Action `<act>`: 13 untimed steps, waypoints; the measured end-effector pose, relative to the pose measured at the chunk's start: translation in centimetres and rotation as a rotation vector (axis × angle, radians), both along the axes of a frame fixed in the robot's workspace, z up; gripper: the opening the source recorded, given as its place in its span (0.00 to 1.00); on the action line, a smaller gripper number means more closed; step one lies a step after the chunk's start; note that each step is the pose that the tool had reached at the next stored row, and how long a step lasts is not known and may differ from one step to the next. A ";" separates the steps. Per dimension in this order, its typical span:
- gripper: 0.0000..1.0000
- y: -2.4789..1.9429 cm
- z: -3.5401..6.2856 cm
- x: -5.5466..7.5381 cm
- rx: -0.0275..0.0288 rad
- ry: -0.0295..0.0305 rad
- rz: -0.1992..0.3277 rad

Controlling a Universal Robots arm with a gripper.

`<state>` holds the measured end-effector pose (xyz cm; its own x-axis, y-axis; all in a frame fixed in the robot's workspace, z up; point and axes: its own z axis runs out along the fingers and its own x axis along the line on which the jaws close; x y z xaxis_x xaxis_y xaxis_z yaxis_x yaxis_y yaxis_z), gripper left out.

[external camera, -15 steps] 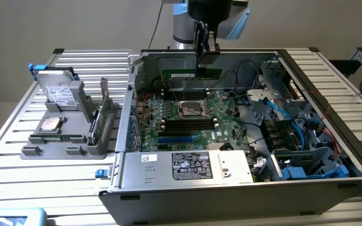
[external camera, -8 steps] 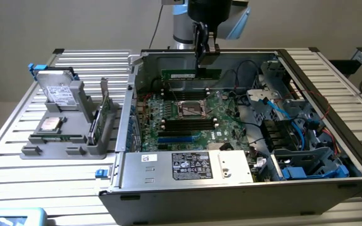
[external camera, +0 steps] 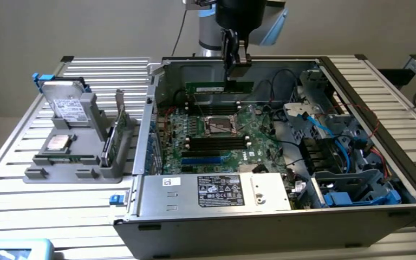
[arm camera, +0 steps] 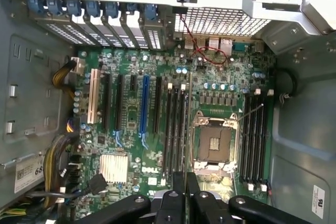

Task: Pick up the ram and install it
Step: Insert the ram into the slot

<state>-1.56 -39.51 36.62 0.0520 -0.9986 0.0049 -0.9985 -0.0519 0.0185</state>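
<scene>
The ram [external camera: 212, 86] hangs level inside the open computer case [external camera: 266, 238], its long edge running well above the motherboard [external camera: 215, 141], over the side of the empty processor socket [external camera: 222, 125] nearer the exterior camera. It looks clear of the board, not seated.

The gripper [external camera: 237, 69] comes straight down and is closed narrowly on the stick's upper edge, toward the end on the exterior view's right, with the flat faces between its fingers.

The stick is likely very light and stiff along its length, but thin. It would probably tolerate a pinch across the faces and a push along the top edge, and little twisting. The chips and contact edge are the delicate parts, so the upper edge is the sensible place to hold it. A grip off the middle may let it tip as it is pressed.

In the wrist view the gripper [arm camera: 185, 192] looks down on banks of black memory slots [arm camera: 176, 129] flanking the socket [arm camera: 215, 142]. Outside the case, a grey tray [external camera: 38, 174] carries a hard drive [external camera: 71, 105] and a processor chip [external camera: 56, 143].
</scene>
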 end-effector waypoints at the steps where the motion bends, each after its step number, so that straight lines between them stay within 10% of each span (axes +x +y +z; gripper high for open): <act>1: 0.14 -0.01 -0.15 0.0 0.0025 -0.0001 0.000; 13: 0.14 -0.09 -1.05 0.2 0.0153 -0.0001 -0.007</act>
<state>-1.33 -39.60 35.57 0.0454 -0.9989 -0.0104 -0.9988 -0.0456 0.0177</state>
